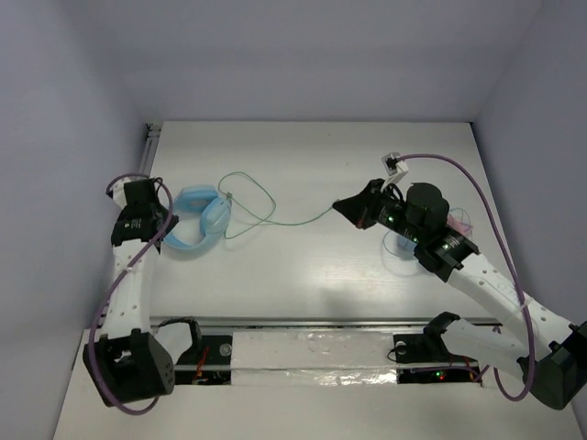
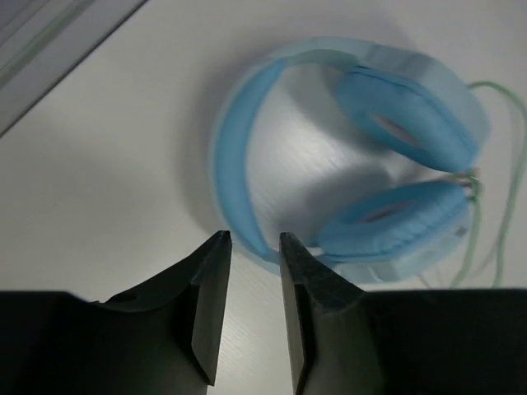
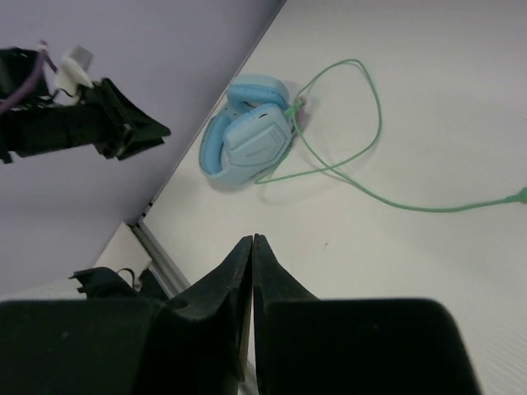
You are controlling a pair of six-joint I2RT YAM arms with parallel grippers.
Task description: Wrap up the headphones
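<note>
Nearest me, both arm bases sit at the near edge of the white tabletop (image 1: 303, 302). From there the left arm reaches forward along the left side, and the right arm angles in from the right.

My left claw (image 2: 255, 240) hangs low over the tabletop with its two black fingers set a narrow gap apart and nothing held between them. Just past its tips lie the light sky-blue over-ear headphones (image 1: 194, 220) with their wide headband and padded oval cups. They rest on the left part of the tabletop, near the left wall. In the left wrist view the near end of the headband lines up with the gap between the fingers. I cannot tell whether the fingers touch it. The two ear cups lie side by side on the far side of the band, away from the claw.

My right claw (image 3: 252, 240) is pinched fully closed, finger against finger, with nothing visible between them. It points left across the middle of the tabletop.

The headphones' long thin pale-green cable (image 3: 428, 211) leaves the cups in loose loops, then runs right in a single line. Its free end lies on the tabletop, well below the right claw's tips.

Farther right, mostly hidden under the right arm, are a small darker blue item (image 1: 399, 246) and something pink (image 1: 461, 223).
</note>
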